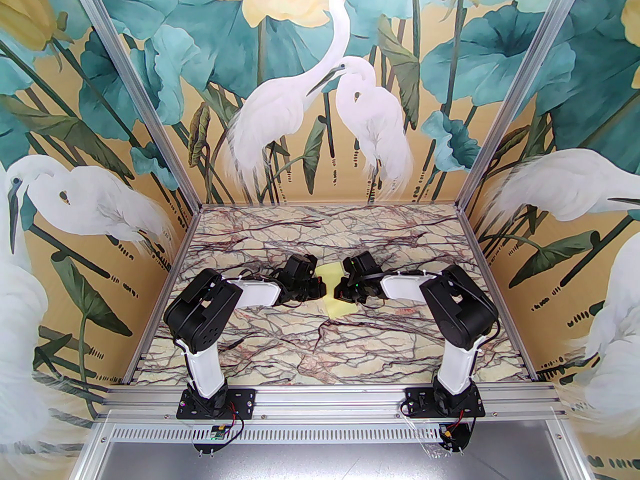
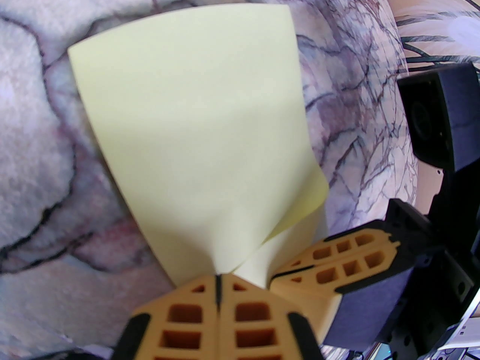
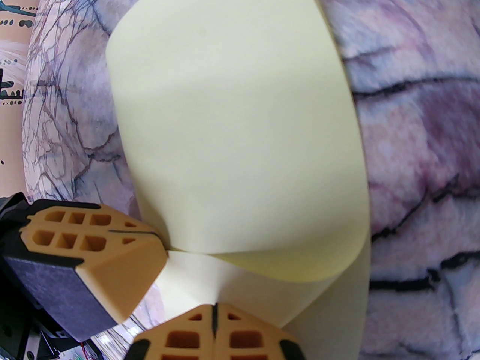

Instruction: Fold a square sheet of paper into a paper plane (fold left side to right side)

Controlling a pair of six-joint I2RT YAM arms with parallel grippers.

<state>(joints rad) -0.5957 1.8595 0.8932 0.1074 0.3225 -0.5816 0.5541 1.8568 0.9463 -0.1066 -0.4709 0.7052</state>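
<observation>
The square sheet of paper [image 1: 332, 272] is pale yellow and lies at the table's centre, between the two wrists. In the left wrist view the sheet [image 2: 195, 126] rises off the marble and narrows to a pinch in my left gripper [image 2: 217, 276], which is shut on its edge. My right gripper [image 3: 214, 308] is shut on the sheet [image 3: 232, 126] as well, with a curled layer bulging above a flat lower layer. The two grippers [image 1: 320, 288] [image 1: 341, 288] almost touch tip to tip. The paper is a bent sheet, with no dart shape to it.
The marble-patterned table [image 1: 320, 358] spreads around the paper. Painted walls close it in at the back and both sides. The right arm's fingers [image 2: 330, 261] sit close beside my left fingertips. The left arm's fingers [image 3: 93, 234] crowd the right wrist view's lower left.
</observation>
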